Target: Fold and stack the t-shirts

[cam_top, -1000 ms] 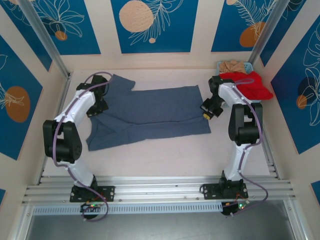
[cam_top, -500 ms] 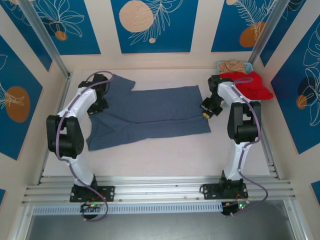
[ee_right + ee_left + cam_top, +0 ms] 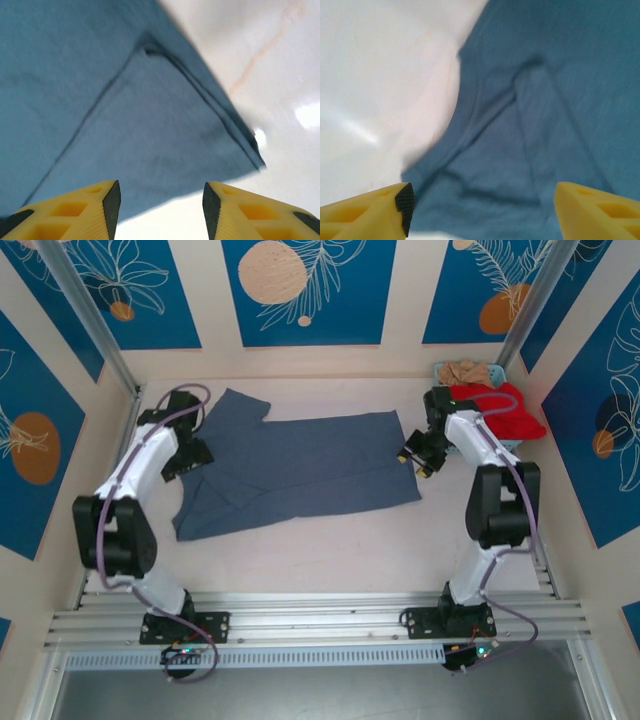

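Note:
The slate-blue t-shirt (image 3: 300, 470) lies spread across the middle of the table, with a sleeve toward the back left. My left gripper (image 3: 192, 456) hovers over its left edge, jaws open and empty. In the left wrist view the left gripper (image 3: 482, 212) stands wide above wrinkled blue cloth (image 3: 545, 100). My right gripper (image 3: 420, 458) is at the shirt's right edge, open. In the right wrist view the right gripper (image 3: 160, 205) has its fingers apart just above the shirt's folded corner (image 3: 100, 100). A red t-shirt (image 3: 505, 410) and a beige one (image 3: 465, 372) lie at the back right.
The red and beige shirts are heaped on a light-blue basket (image 3: 498, 370) in the back right corner. Metal posts (image 3: 95, 325) stand at the back corners and a rail (image 3: 320, 620) runs along the near edge. Bare table (image 3: 330, 540) lies in front of the shirt.
Both grippers were shut and now stand open, with the blue shirt let go. The left arm's elbow swung left; the right gripper shifted slightly toward the back.

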